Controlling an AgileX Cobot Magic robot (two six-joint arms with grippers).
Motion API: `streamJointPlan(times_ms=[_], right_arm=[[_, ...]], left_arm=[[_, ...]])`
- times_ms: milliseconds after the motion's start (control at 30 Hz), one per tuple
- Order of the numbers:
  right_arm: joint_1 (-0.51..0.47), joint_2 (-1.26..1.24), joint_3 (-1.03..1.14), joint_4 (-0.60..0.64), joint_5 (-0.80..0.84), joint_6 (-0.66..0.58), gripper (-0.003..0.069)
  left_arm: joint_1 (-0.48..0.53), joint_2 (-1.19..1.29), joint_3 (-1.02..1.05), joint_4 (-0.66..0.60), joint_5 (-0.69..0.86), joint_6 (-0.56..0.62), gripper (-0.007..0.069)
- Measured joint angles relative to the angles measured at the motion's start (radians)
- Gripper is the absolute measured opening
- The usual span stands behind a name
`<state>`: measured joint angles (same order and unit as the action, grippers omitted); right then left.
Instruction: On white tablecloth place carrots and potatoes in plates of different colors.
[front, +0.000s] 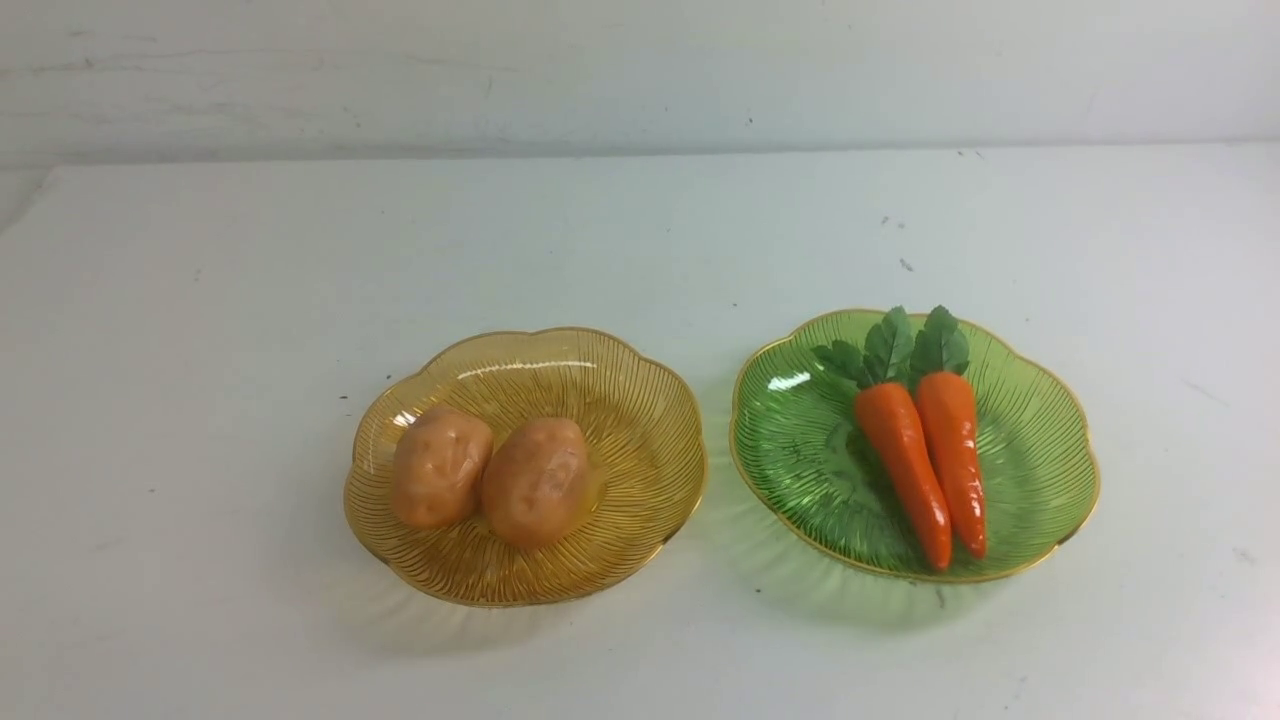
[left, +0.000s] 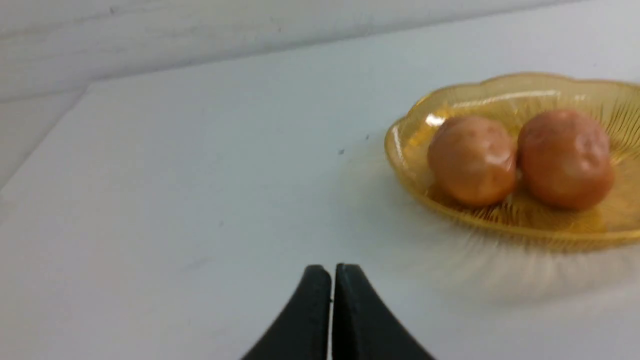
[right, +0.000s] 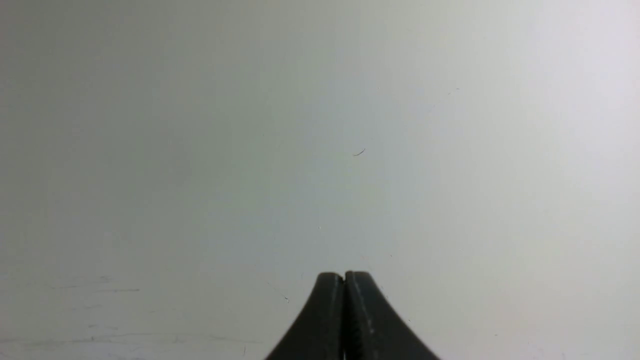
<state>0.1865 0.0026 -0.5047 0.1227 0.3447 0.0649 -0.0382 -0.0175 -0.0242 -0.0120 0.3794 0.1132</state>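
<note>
The white tabletop (front: 200, 300) fills the front view. On it, the amber plate (front: 640, 400) sits at lower centre-left and the green plate (front: 1040, 420) at lower right, near each other but apart. Two potatoes (front: 440, 465) (front: 537, 482) lie touching in the amber plate; two carrots (front: 902, 470) (front: 953, 455) lie side by side in the green one, leaves toward the top of the frame — the sorting looks done. The glossy plastic carrots would likely slip; grip mid-body, not the soft leaves. The potatoes look light, rigid — take them across the shorter width. The left gripper (left: 332, 272) and right gripper (right: 344, 277) both have jaws pressed together, empty.
</note>
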Motion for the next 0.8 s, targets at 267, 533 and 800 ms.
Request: streamJointPlan(times_ms=[267,533,800], right_arm=[[0.000,0.000,0.000,0.000,0.001,0.000,-0.0015],[0.000,0.000,0.000,0.000,0.001,0.000,-0.0015],[0.000,0.000,0.000,0.000,0.001,0.000,-0.0015]], left_arm=[[0.000,0.002,0.051,0.000,0.002,0.064,-0.0003],[0.000,0.002,0.051,-0.001,0.002,0.070,-0.0003],[0.000,0.002,0.051,-0.001,0.002,0.071,-0.0003]])
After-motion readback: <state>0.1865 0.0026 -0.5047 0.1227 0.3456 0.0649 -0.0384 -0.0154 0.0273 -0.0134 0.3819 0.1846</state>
